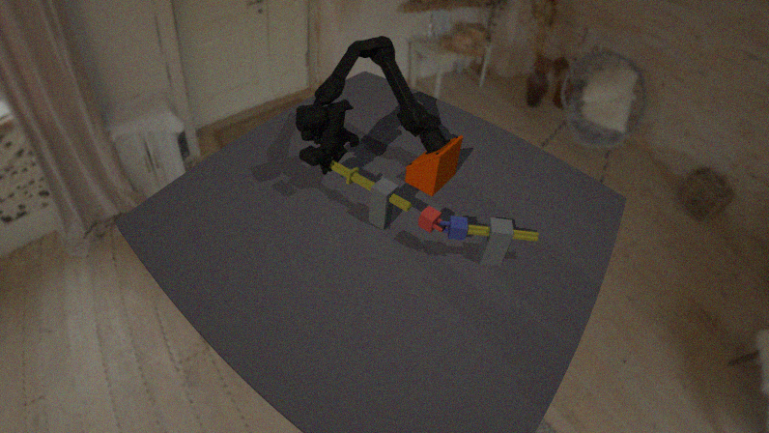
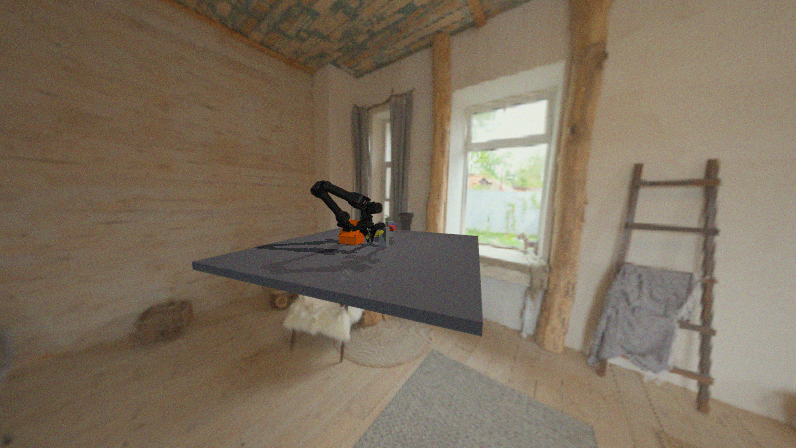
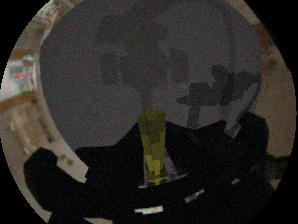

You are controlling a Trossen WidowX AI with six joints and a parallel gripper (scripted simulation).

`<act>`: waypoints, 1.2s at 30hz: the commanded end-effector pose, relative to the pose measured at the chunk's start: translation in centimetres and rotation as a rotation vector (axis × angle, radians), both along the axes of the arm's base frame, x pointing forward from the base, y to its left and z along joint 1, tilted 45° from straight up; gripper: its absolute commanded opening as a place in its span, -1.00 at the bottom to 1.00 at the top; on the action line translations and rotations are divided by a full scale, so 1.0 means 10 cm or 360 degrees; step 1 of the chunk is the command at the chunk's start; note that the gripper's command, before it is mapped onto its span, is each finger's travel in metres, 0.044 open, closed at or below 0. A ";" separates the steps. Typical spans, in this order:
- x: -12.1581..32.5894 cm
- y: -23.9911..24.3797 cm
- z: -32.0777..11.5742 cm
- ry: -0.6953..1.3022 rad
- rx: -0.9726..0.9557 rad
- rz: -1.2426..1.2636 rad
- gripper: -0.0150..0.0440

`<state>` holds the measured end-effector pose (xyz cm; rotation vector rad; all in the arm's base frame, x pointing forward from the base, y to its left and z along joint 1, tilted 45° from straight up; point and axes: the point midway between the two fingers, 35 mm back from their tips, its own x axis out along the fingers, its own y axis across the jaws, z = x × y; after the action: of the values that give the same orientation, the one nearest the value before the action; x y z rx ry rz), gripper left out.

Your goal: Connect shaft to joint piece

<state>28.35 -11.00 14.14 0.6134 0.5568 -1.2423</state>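
Note:
The second shaft [image 1: 362, 182] [image 3: 152, 122], yellow with a collar, passes through the left grey block [image 1: 378, 211]. Its inner end is short of the red joint piece [image 1: 429, 219], with a gap between them. The red piece is hinged to a blue piece [image 1: 458, 227] on the first shaft [image 1: 525, 235], which is yellow and fixed in the right grey block [image 1: 496, 247]. The red opening faces roughly toward the second shaft; its exact angle is hard to tell. My gripper [image 1: 327, 164] [image 3: 148, 121] is shut on the second shaft at its outer end, beyond the collar.
The orange arm base [image 1: 433, 169] [image 2: 350, 237] stands on the dark table [image 1: 323, 301] [image 2: 423, 278] behind the gap between the blocks. The arm arches over from it to the shaft's outer end. The shafts run above the table top, held up by the blocks.

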 end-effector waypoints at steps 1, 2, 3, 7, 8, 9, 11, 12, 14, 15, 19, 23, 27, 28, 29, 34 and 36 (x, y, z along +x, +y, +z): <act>0.00 0.00 0.00 0.0000 0.0000 0.0000 -0.26; 0.00 0.00 0.00 0.0000 0.0000 0.0000 -0.26; 0.00 0.00 0.00 0.0000 0.0000 0.0000 -0.26; 0.00 -0.01 -0.01 0.0030 -0.0001 -0.0025 -0.26; 0.00 -0.01 -0.01 0.0041 -0.0001 -0.0035 -0.26; 0.00 -0.01 -0.01 0.0049 -0.0002 -0.0043 -0.26; 0.00 -0.02 -0.01 0.0065 -0.0003 -0.0059 -0.26; 0.00 -0.02 -0.01 0.0073 -0.0004 -0.0068 -0.26; 0.00 -0.02 0.00 0.0090 -0.0006 -0.0085 -0.26; 0.00 -0.03 0.00 0.0098 -0.0006 -0.0094 -0.26; 0.00 -0.04 0.01 0.0134 -0.0009 -0.0131 -0.26; 0.00 -0.03 0.02 0.0132 -0.0013 -0.0128 -0.29; 0.00 -0.03 0.02 0.0132 -0.0013 -0.0128 -0.38; 0.00 -0.03 0.02 0.0132 -0.0013 -0.0128 -0.40; 0.00 -0.03 0.02 0.0132 -0.0013 -0.0128 -0.42; 0.00 -0.03 0.02 0.0134 -0.0013 -0.0130 -0.49; 0.00 -0.02 0.01 0.0138 -0.0012 -0.0135 -0.49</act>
<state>28.37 -11.30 14.39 0.5854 0.6006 -1.3513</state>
